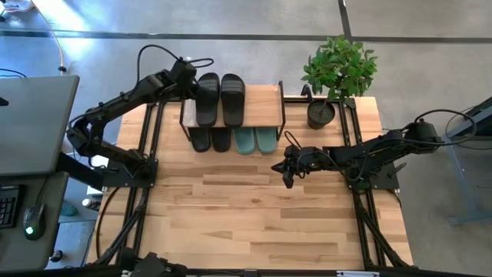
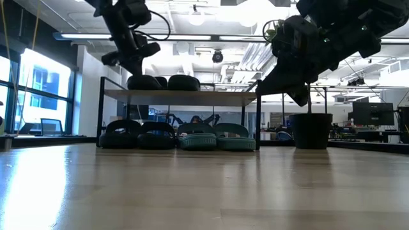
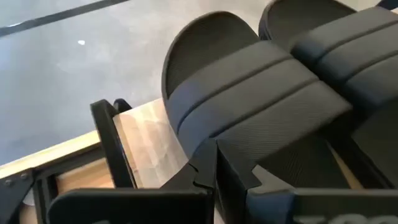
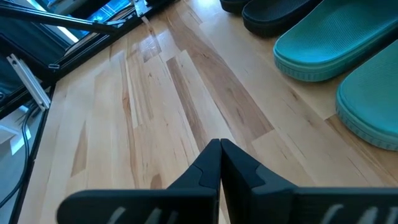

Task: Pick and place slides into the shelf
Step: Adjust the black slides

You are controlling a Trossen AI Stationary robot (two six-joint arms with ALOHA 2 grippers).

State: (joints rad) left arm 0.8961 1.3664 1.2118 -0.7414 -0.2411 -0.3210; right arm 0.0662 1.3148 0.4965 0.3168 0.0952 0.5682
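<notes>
Two black slides (image 1: 207,98) (image 1: 232,98) lie side by side on the shelf's plank top (image 1: 261,104), soles down. Under the plank, two more black slides (image 1: 210,140) and two green slides (image 1: 255,141) rest on the table. My left gripper (image 3: 216,163) is shut at the strap of the left top slide (image 3: 249,99); the low view shows that gripper (image 2: 137,64) just above it. My right gripper (image 1: 288,171) hovers shut over the table in front of the shelf's right end, near the green slides (image 4: 336,37), with nothing in it. My left gripper's shut fingertips meet the left top slide at the left end of its strap (image 3: 239,146), nothing pinched between them. They slant down from the table's left, across the slide. The slide lies flat on the plank. Whether they touch it or stand just off it, I cannot tell.
A potted plant (image 1: 338,69) stands at the table's far right, beside the shelf. The shelf's thin black frame posts (image 3: 112,143) stand close to my left gripper. Bare wooden table (image 1: 254,223) spreads in front of the shelf. A desk with a mouse (image 1: 31,227) lies beyond the left edge.
</notes>
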